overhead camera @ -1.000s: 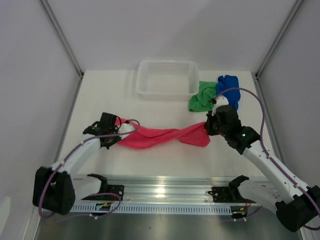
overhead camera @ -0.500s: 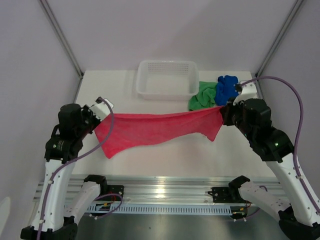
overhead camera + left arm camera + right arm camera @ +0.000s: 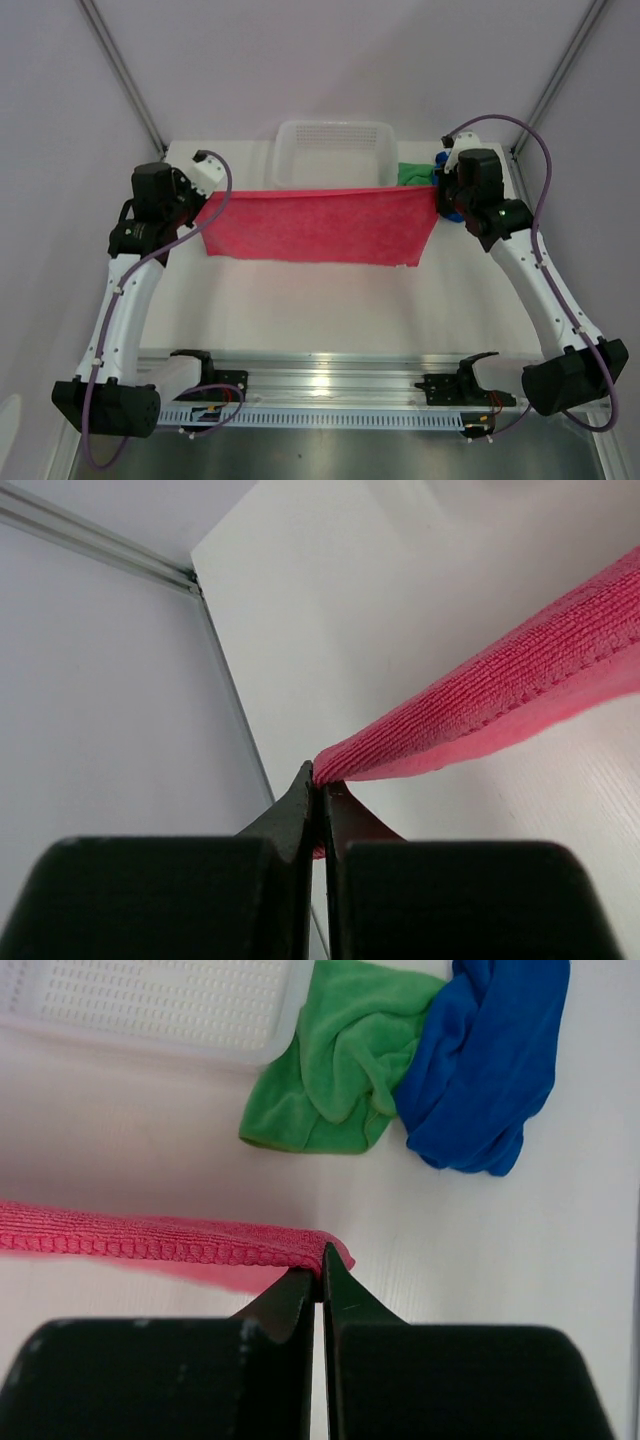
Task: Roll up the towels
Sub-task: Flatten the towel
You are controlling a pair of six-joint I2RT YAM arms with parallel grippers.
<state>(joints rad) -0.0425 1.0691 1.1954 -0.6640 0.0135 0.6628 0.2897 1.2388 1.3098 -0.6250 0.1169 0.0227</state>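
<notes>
The pink towel (image 3: pixel 315 224) hangs stretched flat in the air between both arms, above the table's middle. My left gripper (image 3: pixel 213 196) is shut on its left top corner, and the pink towel (image 3: pixel 500 675) runs off to the right from my left gripper (image 3: pixel 318 780). My right gripper (image 3: pixel 434 195) is shut on the right top corner; the pink towel (image 3: pixel 150 1238) leads left from my right gripper (image 3: pixel 322 1260). A crumpled green towel (image 3: pixel 340 1055) and a bunched blue towel (image 3: pixel 485 1055) lie side by side on the table beyond it.
A white mesh basket (image 3: pixel 333 152) stands at the back centre, its corner (image 3: pixel 150 1005) just left of the green towel. Frame posts (image 3: pixel 125 75) and white walls close in the table on both sides. A metal rail (image 3: pixel 330 375) runs along the near edge.
Both arms have risen and pulled apart. The pink towel went from a twisted strip low above the table to a taut sheet held up in the air.
</notes>
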